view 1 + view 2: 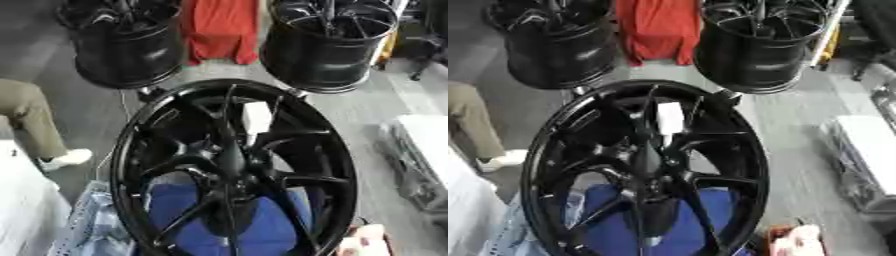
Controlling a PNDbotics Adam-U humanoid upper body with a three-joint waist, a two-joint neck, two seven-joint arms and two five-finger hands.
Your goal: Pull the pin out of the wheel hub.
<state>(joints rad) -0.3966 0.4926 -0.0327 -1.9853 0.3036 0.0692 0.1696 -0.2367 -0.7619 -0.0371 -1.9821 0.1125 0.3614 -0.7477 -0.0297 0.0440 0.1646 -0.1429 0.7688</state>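
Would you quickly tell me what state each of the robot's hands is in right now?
Left hand: not in view in either eye view.
Right hand: not in view either.

Little of the robot's own body can be told apart here; anything black of it merges with the black wheel (131,150) in front of the camera; a dark rounded shape (219,220) shows at the near centre among the spokes, over blue; whether it belongs to the robot or to the wheel cannot be told; neither hand can be made out.
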